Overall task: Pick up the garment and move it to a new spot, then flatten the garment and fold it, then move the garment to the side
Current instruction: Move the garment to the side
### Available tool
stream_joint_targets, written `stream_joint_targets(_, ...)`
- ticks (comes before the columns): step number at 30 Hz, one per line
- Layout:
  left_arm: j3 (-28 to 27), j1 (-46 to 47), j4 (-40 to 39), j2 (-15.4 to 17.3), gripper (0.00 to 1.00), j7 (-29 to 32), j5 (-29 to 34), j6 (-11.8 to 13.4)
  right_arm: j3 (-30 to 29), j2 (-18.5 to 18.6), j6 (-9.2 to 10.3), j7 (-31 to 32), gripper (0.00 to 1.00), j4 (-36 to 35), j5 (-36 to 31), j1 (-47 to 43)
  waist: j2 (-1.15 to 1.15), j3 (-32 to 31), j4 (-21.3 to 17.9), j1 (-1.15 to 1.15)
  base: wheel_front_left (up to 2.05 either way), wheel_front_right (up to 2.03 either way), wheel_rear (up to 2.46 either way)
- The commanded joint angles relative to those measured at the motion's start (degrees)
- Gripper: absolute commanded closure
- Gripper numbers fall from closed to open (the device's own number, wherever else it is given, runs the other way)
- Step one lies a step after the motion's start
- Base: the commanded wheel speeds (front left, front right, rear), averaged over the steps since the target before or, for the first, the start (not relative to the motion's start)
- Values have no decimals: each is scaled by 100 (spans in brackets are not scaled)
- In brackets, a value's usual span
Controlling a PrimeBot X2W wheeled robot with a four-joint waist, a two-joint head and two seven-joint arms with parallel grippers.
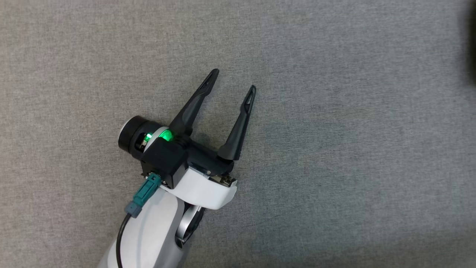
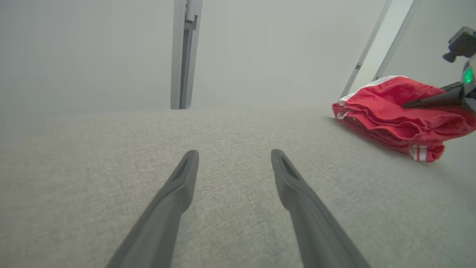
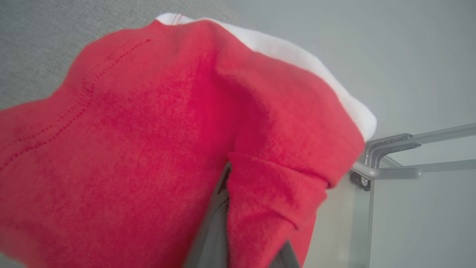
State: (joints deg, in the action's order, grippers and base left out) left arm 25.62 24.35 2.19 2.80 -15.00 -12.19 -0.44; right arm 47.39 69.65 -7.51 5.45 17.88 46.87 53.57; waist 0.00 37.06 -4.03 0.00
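Note:
The garment point(image 2: 386, 111) is red with white trim and lies bunched in several layers near the far right edge of the grey cloth surface point(image 2: 230, 126). My right gripper point(image 2: 412, 106) is shut on the garment, one dark finger lying across its top. Close up, the red garment point(image 3: 148, 141) wraps around a grey finger point(image 3: 212, 230), with a fold pinched between the two fingers. My left gripper point(image 1: 234, 80) hovers low over the bare grey surface point(image 1: 353, 149), well to the left of the garment. Its jaws point(image 2: 234, 153) stand open with nothing between them.
A metal upright post point(image 2: 184, 56) rises behind the surface, and two slanted bars point(image 2: 375, 48) stand behind the garment. A metal frame bracket point(image 3: 379, 163) sits just past the table edge beside the garment. A dark blurred shape point(image 1: 470, 41) shows at the upper right.

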Motion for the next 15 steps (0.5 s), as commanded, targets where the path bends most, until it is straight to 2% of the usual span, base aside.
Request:
stream_joint_targets(1,-10,107,29,26,0,-8,31,-27,-44,66,4,-56,100,55,-18,58,0,59,25,0,0,0,0)
stream_joint_targets(10,-51,172,64,48,0,5,60,-66,-268,556,4,45,100,560,-467,-1,0,286,186,0,0,0,0)
stream_joint_targets(15,5,244,72,60,0,12,6,-42,-319,585,4,69,100,891,-711,-137,0,395,292,0,0,0,0)
